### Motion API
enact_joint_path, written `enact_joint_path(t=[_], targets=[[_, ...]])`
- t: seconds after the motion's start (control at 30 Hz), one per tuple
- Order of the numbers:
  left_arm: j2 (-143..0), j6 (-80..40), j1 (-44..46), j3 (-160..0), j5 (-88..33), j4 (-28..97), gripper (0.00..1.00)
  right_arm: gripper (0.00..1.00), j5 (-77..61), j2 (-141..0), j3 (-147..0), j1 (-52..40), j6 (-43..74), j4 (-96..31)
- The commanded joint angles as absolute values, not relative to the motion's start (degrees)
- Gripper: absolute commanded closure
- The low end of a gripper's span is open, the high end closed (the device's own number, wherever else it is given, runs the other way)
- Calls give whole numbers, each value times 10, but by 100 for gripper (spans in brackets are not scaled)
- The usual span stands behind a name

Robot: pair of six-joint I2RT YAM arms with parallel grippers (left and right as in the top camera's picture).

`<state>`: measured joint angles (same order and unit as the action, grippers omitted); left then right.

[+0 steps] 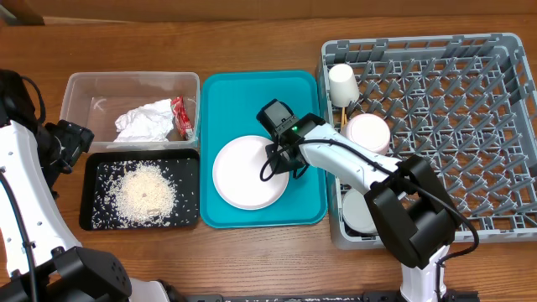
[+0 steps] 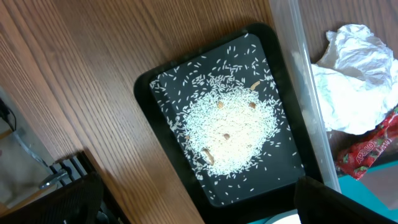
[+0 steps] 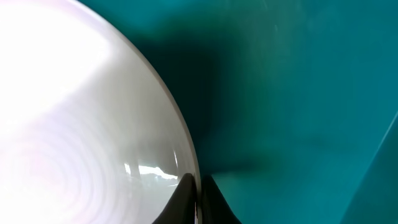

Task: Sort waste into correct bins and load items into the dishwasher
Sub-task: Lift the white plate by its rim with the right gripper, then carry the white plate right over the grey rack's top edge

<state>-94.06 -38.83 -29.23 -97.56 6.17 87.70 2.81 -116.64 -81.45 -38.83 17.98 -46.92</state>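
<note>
Plate (image 1: 245, 174) sits rim-clamped in right end effector (image 3: 199, 200).

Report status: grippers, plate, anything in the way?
Left gripper open, beside the black tray. Right gripper shut on plate rim, plate on teal tray. No object between plate and dish rack.

Even bright light, glare on plate (image 3: 74, 112)

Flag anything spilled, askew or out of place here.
Nothing stands out. The rice is loose but all inside the black tray, none beyond its rim. Napkin and wrapper sit in the clear tub. The right gripper pinches the plate rim on the teal tray.
</note>
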Motion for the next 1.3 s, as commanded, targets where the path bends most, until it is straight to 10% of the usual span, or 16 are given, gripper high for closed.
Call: enact_joint_path(t=[0.0,1.27], targets=[[-934,-394,-288,-988,64,877,0,96,37,-1154,-848,-389,176,-497],[-934,-394,-288,-988,64,878,0,96,641,-927,-987,-264,141,-638]])
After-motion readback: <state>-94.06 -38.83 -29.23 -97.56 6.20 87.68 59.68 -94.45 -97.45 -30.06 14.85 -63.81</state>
